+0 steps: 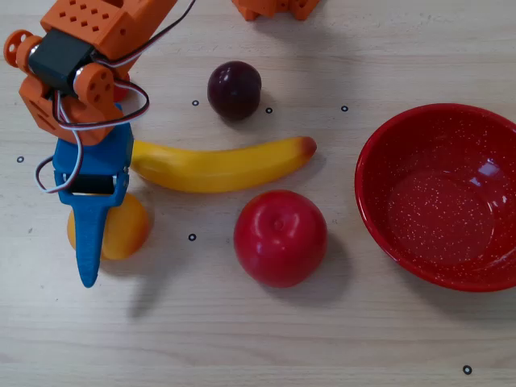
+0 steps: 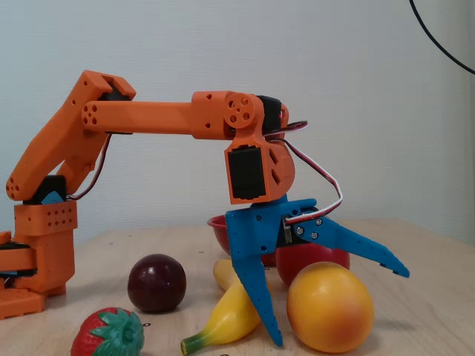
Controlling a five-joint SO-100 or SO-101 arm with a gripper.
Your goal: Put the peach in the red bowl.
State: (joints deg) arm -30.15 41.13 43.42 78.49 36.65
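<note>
step: lining up my grab | tool [image 2: 338,308] spread wide over the peach [image 1: 121,230], lower left overhead | next: drop, clamp, carry right to red bowl [image 1: 387,157]

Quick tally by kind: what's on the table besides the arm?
Yellow-orange round toy peach: 1
Glossy red toy apple: 1
Dark purple toy plum: 1
Yellow toy banana: 1
Red toy strawberry: 1
Speckled red bowl: 1
Total: 6
</note>
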